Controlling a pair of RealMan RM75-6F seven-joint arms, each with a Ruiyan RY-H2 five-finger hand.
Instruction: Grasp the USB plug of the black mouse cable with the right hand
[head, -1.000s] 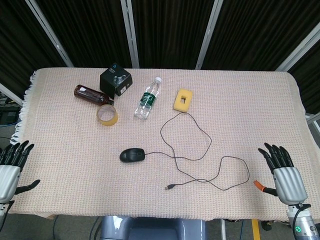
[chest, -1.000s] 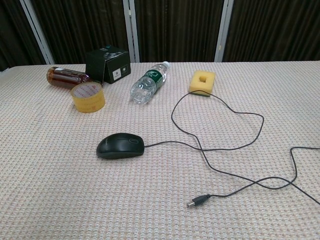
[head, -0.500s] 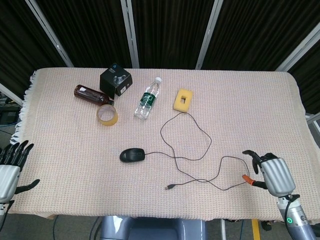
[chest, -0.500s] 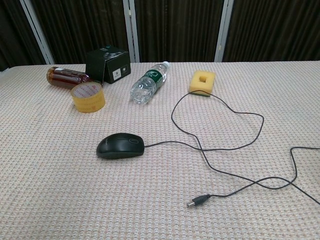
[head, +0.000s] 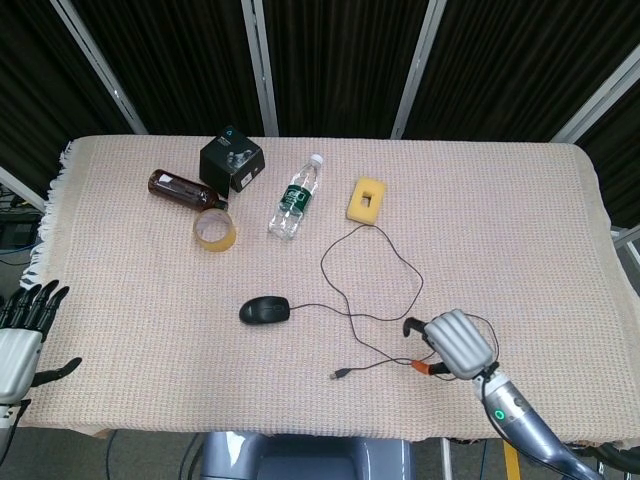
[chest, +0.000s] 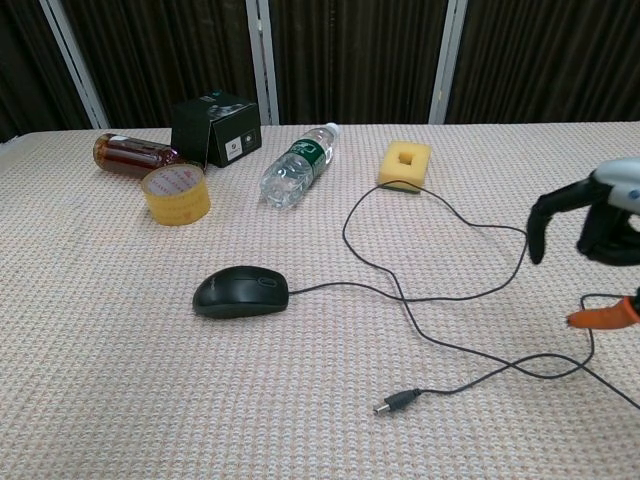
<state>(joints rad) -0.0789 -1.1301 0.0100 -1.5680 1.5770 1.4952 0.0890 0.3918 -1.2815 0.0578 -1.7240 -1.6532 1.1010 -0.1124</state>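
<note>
A desk (head: 500, 200) covered in a beige woven cloth carries everything. At the far left lie a brown bottle (head: 187, 189) on its side, a black box (head: 231, 163) and a roll of tape (head: 215, 230). A clear water bottle (head: 295, 198) lies beside a yellow sponge (head: 367, 199). Nearer, a black mouse (head: 265, 310) trails its looping cable (head: 372, 278) to the USB plug (head: 340, 374).
</note>
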